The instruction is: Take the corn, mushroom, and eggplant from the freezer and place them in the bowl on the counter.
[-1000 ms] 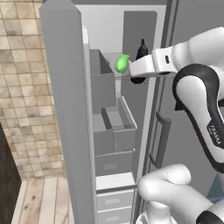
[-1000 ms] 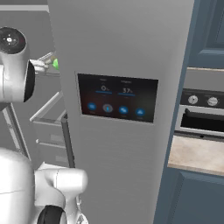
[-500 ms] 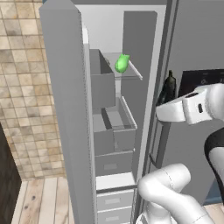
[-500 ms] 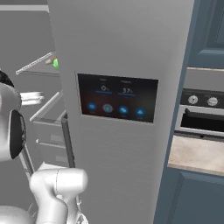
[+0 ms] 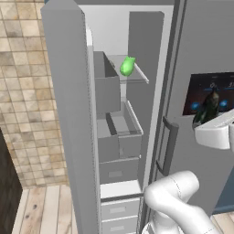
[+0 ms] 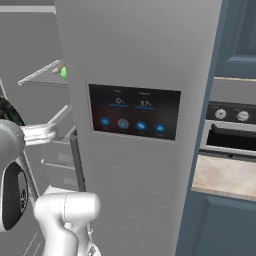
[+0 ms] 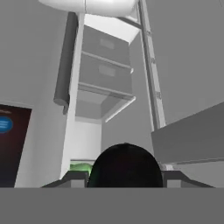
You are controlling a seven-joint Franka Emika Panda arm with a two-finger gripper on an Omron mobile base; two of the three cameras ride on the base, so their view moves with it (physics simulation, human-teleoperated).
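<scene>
A simulated kitchen stood around the robot: tan tiled wall and wood floor to the left, a tall grey freezer [image 5: 114,137] with its narrow door swung open, and a dark control panel [image 6: 134,112] on the neighbouring door. The tool [image 5: 208,109] hung in front of that panel, its fingers pinching the eggplant [image 5: 206,108], a slim, very dark body that stuck up from the white wrist; in the hand view the eggplant [image 7: 125,165] bulged as a black dome between the two fingertips. Outward from there, the dark vertical handle [image 5: 168,145] ran down just beside the arm. Well apart, up on a freezer shelf [image 5: 133,76], lay the bright green corn [image 5: 127,66]. Far to the right, a strip of beige bench [image 6: 225,176] showed below the oven controls.
</scene>
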